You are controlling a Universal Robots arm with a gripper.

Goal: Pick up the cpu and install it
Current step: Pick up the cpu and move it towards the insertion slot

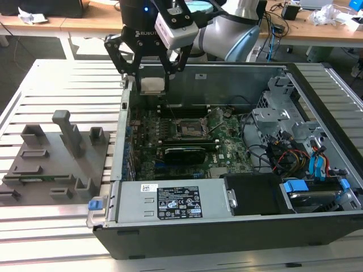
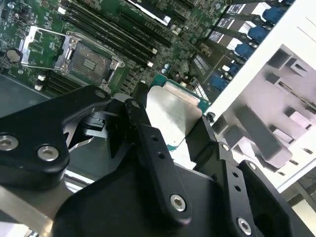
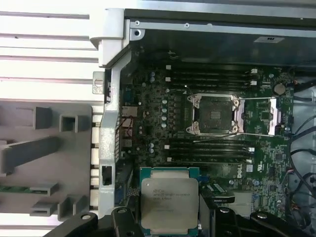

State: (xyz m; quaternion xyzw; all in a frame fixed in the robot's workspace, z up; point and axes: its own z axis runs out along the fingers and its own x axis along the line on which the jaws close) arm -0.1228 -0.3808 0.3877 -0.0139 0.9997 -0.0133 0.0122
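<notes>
Aloft, one pincer [image 1: 152, 84] clasping one cpu [image 3: 169, 205], one open socket [image 3: 215, 114] inside case [image 1: 238, 235].

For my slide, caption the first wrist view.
Gripper holds the cpu over the open computer case; socket empty.

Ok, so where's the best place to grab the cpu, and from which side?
By two opposite thin edges of the cpu, coming from above its flat lid. It is a thin square, so only the rim offers purchase; the gripper grips it so.
</notes>
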